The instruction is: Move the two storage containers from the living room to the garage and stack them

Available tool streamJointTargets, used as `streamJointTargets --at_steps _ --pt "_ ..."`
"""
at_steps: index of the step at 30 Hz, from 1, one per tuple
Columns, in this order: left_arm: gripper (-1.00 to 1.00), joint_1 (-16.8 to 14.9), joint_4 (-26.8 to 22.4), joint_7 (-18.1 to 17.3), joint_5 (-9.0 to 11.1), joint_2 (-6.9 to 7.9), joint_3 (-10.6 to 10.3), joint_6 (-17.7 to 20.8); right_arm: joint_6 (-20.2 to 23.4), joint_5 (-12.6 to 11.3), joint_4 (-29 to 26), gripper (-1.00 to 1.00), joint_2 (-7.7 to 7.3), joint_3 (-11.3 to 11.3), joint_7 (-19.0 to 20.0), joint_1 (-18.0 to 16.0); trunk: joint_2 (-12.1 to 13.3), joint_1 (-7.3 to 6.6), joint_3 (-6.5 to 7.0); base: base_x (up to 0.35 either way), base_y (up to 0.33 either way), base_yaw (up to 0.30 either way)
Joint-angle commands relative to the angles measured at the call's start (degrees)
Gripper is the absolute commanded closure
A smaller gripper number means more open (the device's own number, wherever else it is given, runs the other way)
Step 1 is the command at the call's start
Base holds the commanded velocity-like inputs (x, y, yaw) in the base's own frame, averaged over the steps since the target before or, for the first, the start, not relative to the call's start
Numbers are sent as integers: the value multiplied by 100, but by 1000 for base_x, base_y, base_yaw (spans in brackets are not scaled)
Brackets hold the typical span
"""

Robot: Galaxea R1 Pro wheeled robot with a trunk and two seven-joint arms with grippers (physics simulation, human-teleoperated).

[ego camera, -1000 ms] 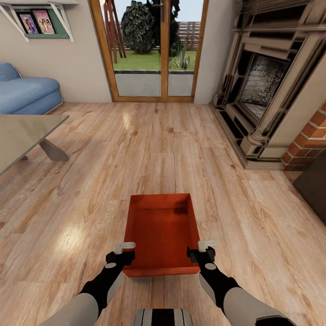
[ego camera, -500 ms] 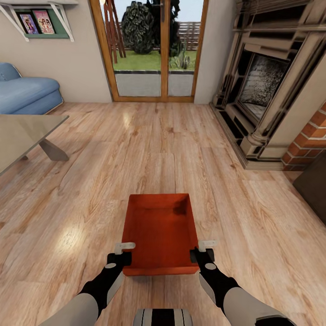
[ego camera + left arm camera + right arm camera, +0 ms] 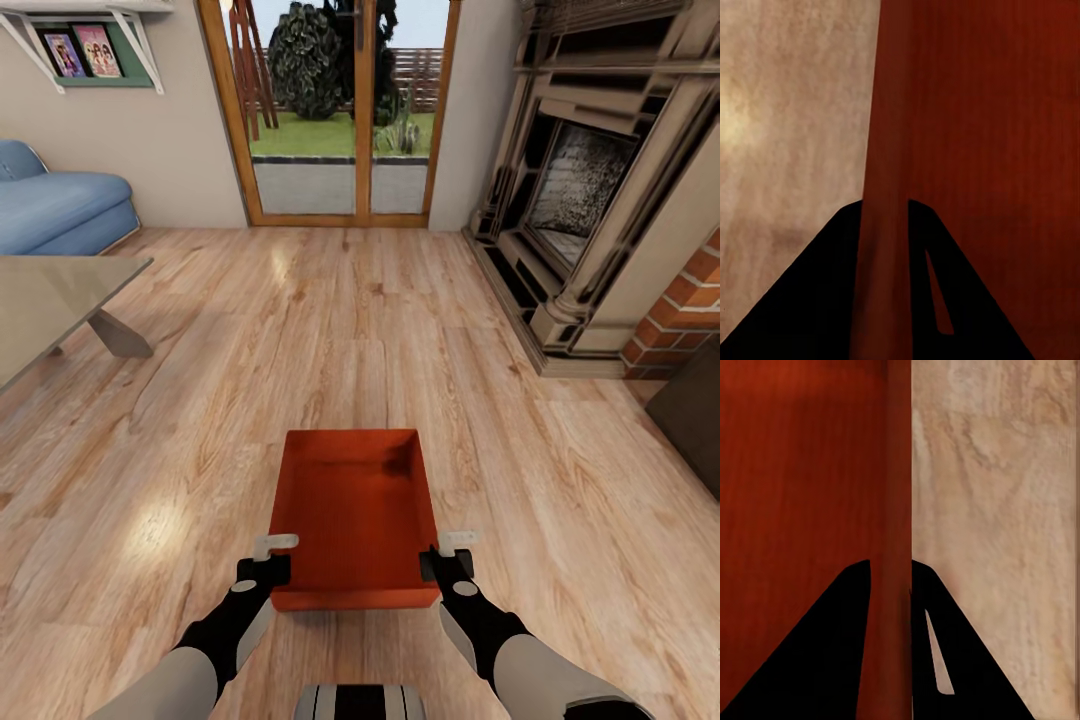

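Note:
One orange-red storage container (image 3: 355, 510) hangs level just above the light wood-plank floor (image 3: 300, 330) of the living room, straight ahead of me. My left gripper (image 3: 272, 560) is shut on its left side wall near the near end. My right gripper (image 3: 447, 556) is shut on its right side wall opposite. In the left wrist view the thin wall (image 3: 881, 150) runs between the two dark fingers of the left gripper (image 3: 885, 206). The right wrist view shows the same: the wall (image 3: 898, 472) sits inside the right gripper (image 3: 891, 564). The container is empty. The other container and the garage are out of view.
A glass table (image 3: 50, 290) stands at the left with a blue sofa (image 3: 60, 205) behind it. Wood-framed glass doors (image 3: 340, 110) are straight ahead. The fireplace (image 3: 590, 190) with its red brick (image 3: 690, 300) lines the right side. Open floor lies between them.

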Motion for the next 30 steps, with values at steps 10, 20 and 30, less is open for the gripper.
streamJointTargets --at_steps 10,20,30 --pt "100 -1 -6 29 -35 -1 40 3 -16 40 7 100 -2 14 -99 -1 401 -221 176 0 0 0" --pt "100 -1 -6 29 -35 -1 40 3 -16 33 7 100 1 15 -108 -2 802 -441 356 0 0 0" --pt "100 -1 32 29 -35 -1 55 3 -25 48 7 100 -2 14 -108 -3 1203 -660 536 0 0 0"
